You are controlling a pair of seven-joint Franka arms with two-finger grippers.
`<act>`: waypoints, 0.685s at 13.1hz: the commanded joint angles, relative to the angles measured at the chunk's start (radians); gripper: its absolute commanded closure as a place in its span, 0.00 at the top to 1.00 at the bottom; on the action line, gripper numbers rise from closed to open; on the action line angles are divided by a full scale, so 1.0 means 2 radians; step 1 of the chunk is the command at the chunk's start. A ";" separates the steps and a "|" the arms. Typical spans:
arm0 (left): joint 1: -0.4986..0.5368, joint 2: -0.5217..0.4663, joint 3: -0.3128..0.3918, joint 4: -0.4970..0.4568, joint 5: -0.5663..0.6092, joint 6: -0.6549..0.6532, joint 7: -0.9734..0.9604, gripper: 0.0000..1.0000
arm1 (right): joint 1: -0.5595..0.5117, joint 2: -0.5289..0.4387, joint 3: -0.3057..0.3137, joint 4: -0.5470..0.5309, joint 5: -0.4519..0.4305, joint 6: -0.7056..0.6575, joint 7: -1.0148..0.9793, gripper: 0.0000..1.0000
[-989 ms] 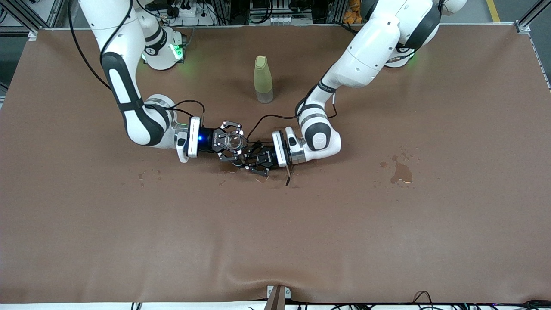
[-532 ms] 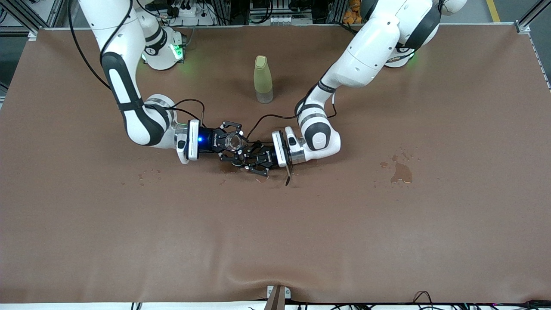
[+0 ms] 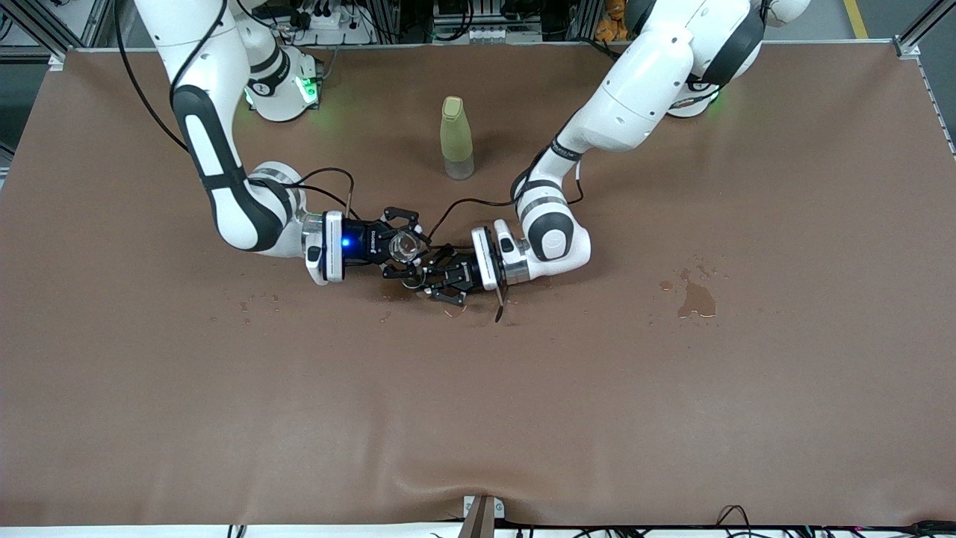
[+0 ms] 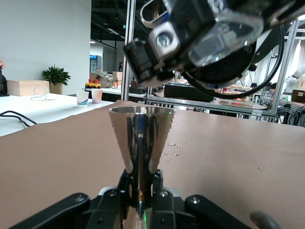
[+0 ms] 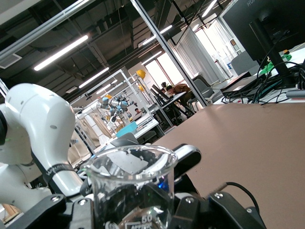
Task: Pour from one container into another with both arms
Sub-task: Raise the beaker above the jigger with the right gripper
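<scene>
My right gripper (image 3: 403,246) is shut on a clear glass beaker (image 3: 404,245) with a "50" mark. The beaker (image 5: 131,186) fills the right wrist view between the fingers (image 5: 45,214). My left gripper (image 3: 427,282) is low over the table beside it, shut on the narrow foot of a shiny metal cone-shaped cup (image 4: 140,138). In the left wrist view the right gripper (image 4: 190,38) hangs just above the cone's rim with the beaker (image 4: 224,36) tilted. I see no liquid falling.
A yellow-green bottle (image 3: 456,138) stands farther from the front camera than the grippers, mid-table. A wet puddle (image 3: 696,299) lies toward the left arm's end, and small droplets (image 3: 250,305) toward the right arm's end. A dark strap (image 3: 499,305) hangs from the left wrist.
The right wrist has turned slightly, and the beaker has turned a little with it. The left arm has not moved.
</scene>
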 commanded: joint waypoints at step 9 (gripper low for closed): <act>-0.001 -0.001 -0.001 0.002 -0.019 -0.004 0.015 0.00 | 0.008 -0.035 -0.003 -0.038 0.002 0.003 0.132 0.00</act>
